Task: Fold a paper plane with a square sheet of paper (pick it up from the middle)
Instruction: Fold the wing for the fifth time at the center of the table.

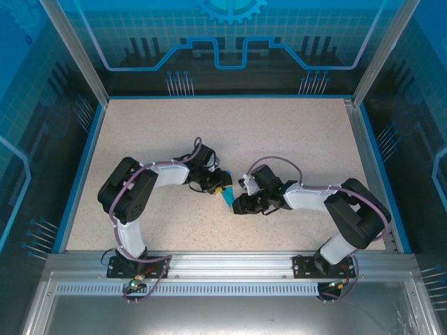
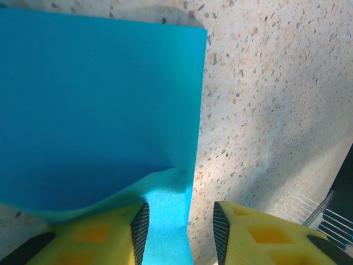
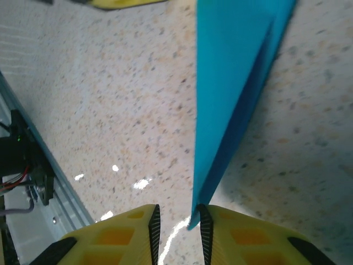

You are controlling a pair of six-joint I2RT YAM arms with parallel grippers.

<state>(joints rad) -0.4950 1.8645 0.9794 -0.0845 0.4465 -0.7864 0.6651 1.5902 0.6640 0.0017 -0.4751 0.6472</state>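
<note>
Left claw (image 2: 181,232) parted, an edge of the paper plane (image 2: 99,110) sitting loose between its fingers. Right claw (image 3: 177,232) slightly released, the paper's tip touching one pad.

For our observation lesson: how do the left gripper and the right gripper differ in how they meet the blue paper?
The left gripper has its jaws wide apart; the right gripper leaves a narrow gap. A broad flap of the blue paper runs under one left finger; just its pointed end reaches the right gripper, beside one finger. Both have yellow fingers with black pads, and neither pinches the paper.
</note>
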